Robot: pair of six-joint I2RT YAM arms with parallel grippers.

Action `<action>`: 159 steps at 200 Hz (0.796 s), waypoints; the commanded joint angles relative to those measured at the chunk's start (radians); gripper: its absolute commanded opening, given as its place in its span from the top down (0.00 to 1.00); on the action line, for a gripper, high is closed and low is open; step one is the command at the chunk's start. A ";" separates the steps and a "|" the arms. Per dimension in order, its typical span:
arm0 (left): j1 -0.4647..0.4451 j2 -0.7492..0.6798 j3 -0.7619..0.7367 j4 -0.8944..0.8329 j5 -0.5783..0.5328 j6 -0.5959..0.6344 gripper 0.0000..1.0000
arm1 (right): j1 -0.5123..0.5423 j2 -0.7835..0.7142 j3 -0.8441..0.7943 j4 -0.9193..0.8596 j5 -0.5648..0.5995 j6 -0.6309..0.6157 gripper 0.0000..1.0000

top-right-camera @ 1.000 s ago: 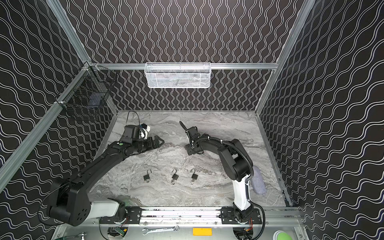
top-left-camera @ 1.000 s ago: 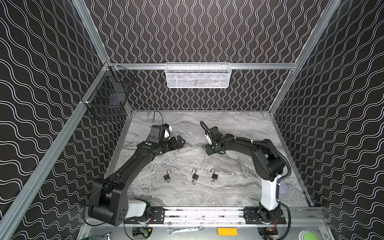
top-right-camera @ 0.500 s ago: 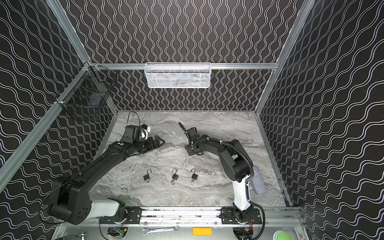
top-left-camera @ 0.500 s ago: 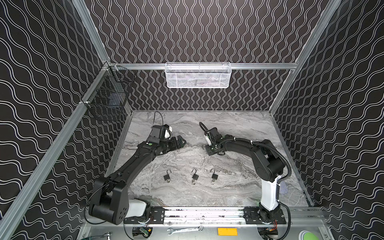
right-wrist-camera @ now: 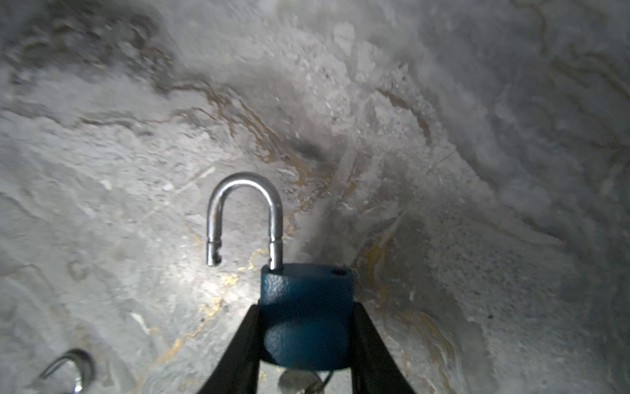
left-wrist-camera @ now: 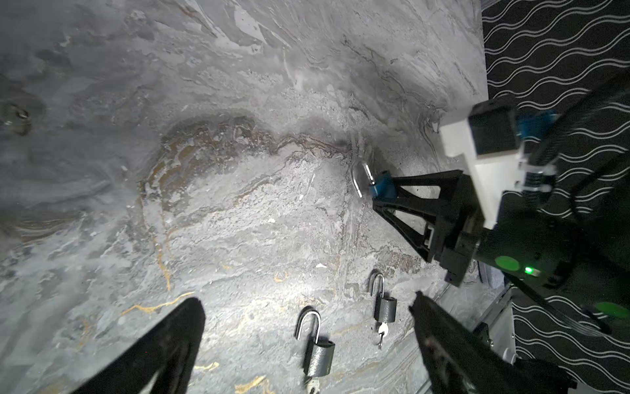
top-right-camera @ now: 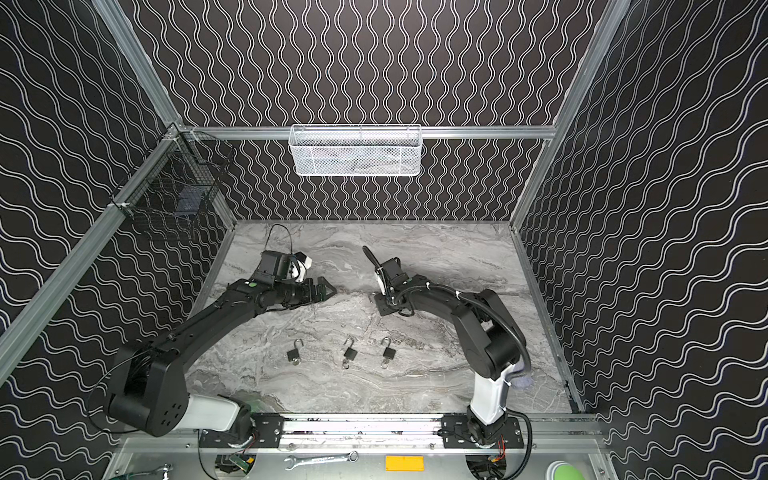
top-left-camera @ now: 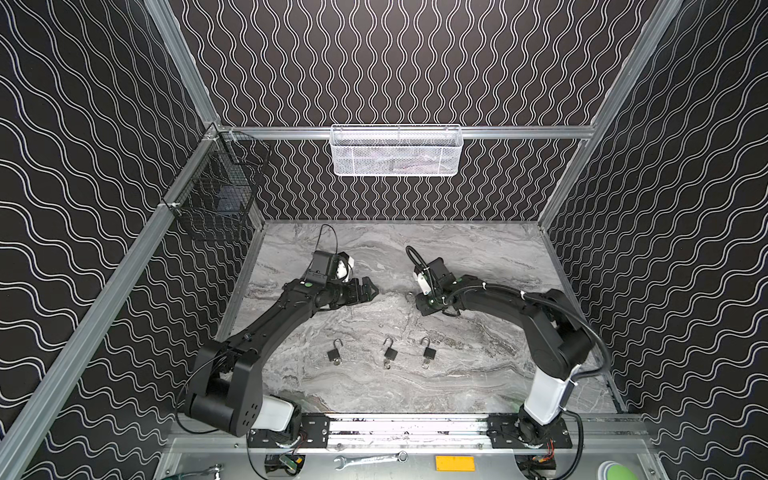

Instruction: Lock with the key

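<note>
R jaws clamped on the blue lock, gripping its body by both sides, just off table centre twd 12 o'clock. Lock sits low over the table; touching or not, can't tell. Its shackle is open, free leg clear of the body, and in both top views points twd 9 o'clock. A pale blur under the body may be its key, can't tell. L jaws wide apart, empty, at 9 o'clock of the lock, near but not touching, tips aimed twd 3 o'clock. Grey locks, 3 in a row, lie flat at 6 o'clock of centre, well apart from both arms. Their shackles are open and face 12 o'clock, w/ keys stuck in the bottoms.
</note>
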 commanded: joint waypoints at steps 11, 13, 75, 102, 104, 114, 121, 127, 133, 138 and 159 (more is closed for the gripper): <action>-0.016 0.028 -0.024 0.132 0.084 -0.033 0.01 | 0.014 -0.078 -0.026 0.062 -0.095 0.029 0.89; -0.018 0.029 -0.025 0.140 0.088 -0.037 0.01 | 0.015 -0.082 -0.029 0.062 -0.098 0.030 0.89; -0.060 0.089 -0.004 0.238 0.137 -0.084 0.02 | 0.049 -0.175 -0.081 0.097 -0.187 0.046 0.90; -0.076 0.112 0.009 0.266 0.163 -0.091 0.14 | 0.064 -0.186 -0.095 0.117 -0.194 0.056 0.90; -0.077 0.114 0.009 0.270 0.168 -0.092 0.15 | 0.063 -0.188 -0.097 0.119 -0.197 0.057 0.90; -0.082 0.130 0.015 0.280 0.183 -0.099 0.20 | 0.066 -0.196 -0.105 0.130 -0.206 0.065 0.90; -0.087 0.140 0.021 0.286 0.190 -0.101 0.22 | 0.065 -0.202 -0.110 0.137 -0.210 0.070 0.90; -0.093 0.149 0.026 0.286 0.195 -0.102 0.23 | 0.065 -0.206 -0.113 0.140 -0.213 0.075 0.91; -0.097 0.159 0.030 0.285 0.196 -0.102 0.25 | 0.066 -0.210 -0.116 0.142 -0.214 0.079 0.91; -0.100 0.165 0.034 0.285 0.196 -0.104 0.28 | 0.066 -0.213 -0.116 0.144 -0.213 0.082 0.91; -0.109 0.182 0.041 0.293 0.193 -0.108 0.37 | 0.071 -0.221 -0.116 0.146 -0.217 0.086 0.91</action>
